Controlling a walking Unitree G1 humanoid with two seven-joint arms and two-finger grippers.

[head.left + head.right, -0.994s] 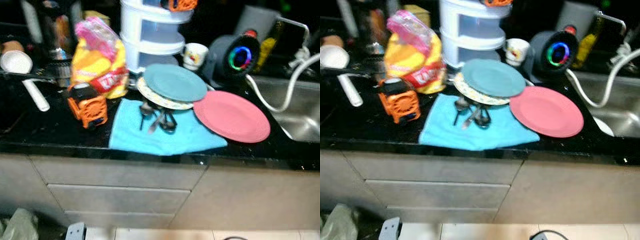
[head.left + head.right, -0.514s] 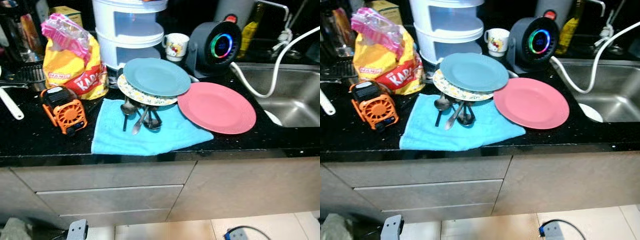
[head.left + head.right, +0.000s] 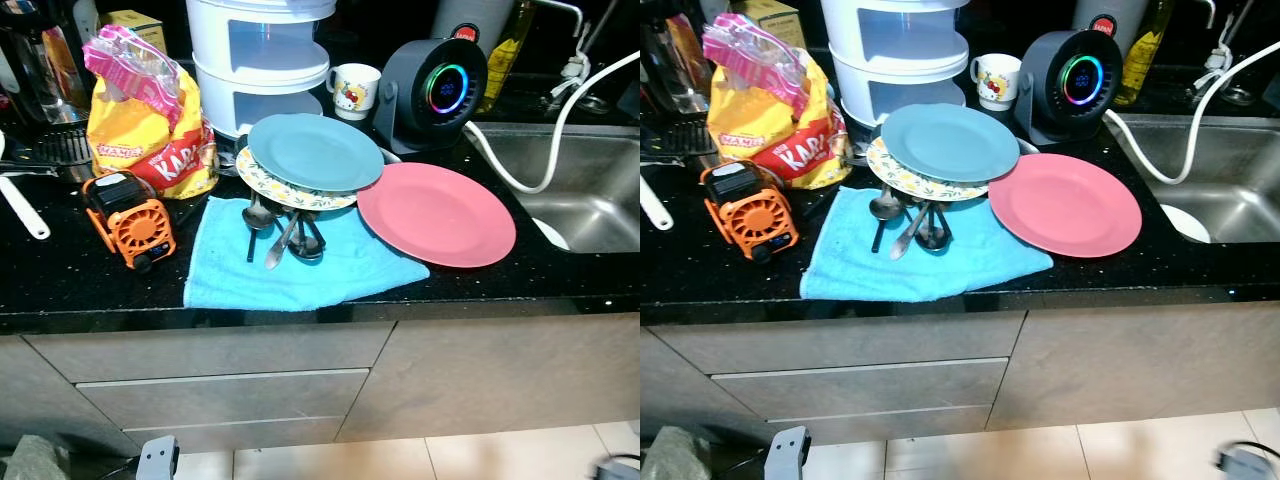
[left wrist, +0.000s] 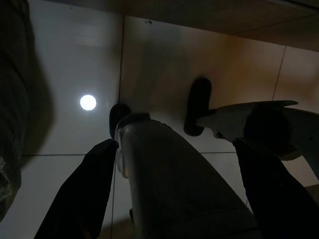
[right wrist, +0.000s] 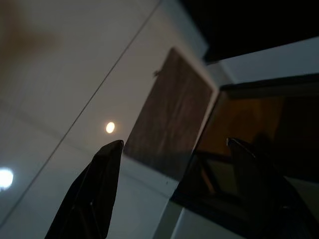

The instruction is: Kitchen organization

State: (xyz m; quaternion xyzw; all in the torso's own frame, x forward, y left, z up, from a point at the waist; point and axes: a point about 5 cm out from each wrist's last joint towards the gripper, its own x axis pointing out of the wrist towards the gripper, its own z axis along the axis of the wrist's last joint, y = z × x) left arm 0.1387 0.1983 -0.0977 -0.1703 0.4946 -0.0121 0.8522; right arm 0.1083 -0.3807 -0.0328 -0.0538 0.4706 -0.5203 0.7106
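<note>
On the black counter a teal plate rests on a patterned plate. Beside them to the right lies a pink plate. A blue cloth carries several spoons. In the left wrist view my left gripper hangs open over the tiled floor, with the robot's leg between its fingers. My right gripper also hangs open, nothing held, pointing at floor and a cabinet.
An orange fan and a yellow snack bag sit at the left. A white tiered container, a mug and a dark round device stand behind. The sink with a white hose lies right. Drawers front the counter.
The head camera swung from a blurred view to a steady one, so the counter items shifted in frame. Nothing on the counter moved.
</note>
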